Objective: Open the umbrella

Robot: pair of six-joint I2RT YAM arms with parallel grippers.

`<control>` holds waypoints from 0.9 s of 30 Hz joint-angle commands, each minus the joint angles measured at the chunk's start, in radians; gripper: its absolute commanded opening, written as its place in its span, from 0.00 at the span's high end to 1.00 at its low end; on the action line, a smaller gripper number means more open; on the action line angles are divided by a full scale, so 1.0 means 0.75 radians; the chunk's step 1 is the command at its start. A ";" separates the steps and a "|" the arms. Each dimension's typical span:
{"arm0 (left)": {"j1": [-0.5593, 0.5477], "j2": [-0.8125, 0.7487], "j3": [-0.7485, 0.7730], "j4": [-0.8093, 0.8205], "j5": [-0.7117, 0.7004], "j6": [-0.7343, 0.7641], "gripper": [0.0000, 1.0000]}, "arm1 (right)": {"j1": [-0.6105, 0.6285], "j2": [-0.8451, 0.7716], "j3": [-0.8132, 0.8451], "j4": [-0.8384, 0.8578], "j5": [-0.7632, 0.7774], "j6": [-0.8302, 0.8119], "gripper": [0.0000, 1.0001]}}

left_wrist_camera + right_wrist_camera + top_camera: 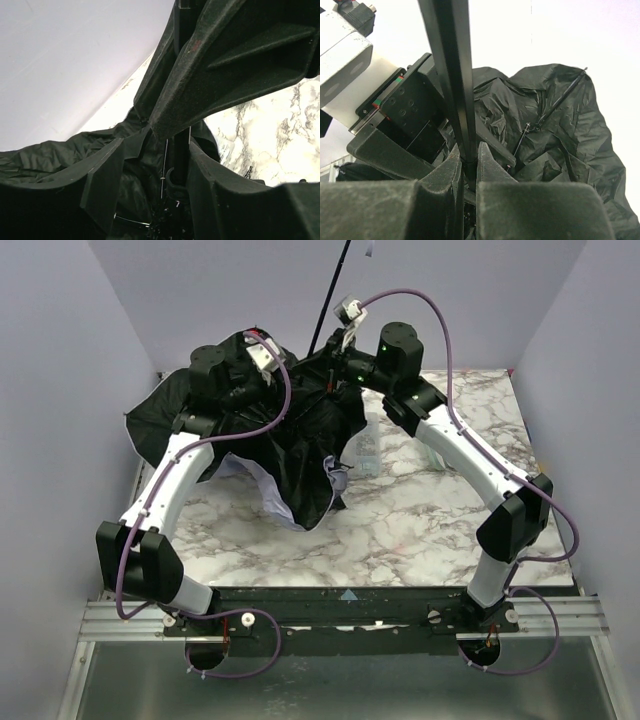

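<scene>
Clamped on the thin black shaft of the umbrella with the right gripper, fingers pressed in against both sides of it

Set around the same shaft with the left gripper, fingers apart on either side; impossible to tell whether touching it. Heaped at the far left of the marble table, black underside up: crumpled canopy, thin ribs showing, a pale lavender-white fold at the near edge. Rising from that heap toward the far wall, tilted right: the shaft. Lying just right of the canopy, touching its edge: clear box
</scene>
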 commanded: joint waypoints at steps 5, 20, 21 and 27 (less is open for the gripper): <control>0.095 -0.028 -0.077 -0.363 0.103 0.173 0.36 | -0.011 -0.170 0.088 0.389 -0.026 0.034 1.00; 0.019 -0.336 -0.145 -0.376 0.355 0.536 0.26 | -0.009 -0.147 -0.027 0.367 -0.029 0.023 1.00; 0.000 -0.340 -0.139 -0.396 0.354 0.582 0.27 | -0.007 -0.144 -0.028 0.363 -0.026 0.022 1.00; -0.172 -0.328 -0.087 -0.617 0.245 1.042 0.53 | 0.022 -0.138 -0.026 0.295 0.022 -0.043 1.00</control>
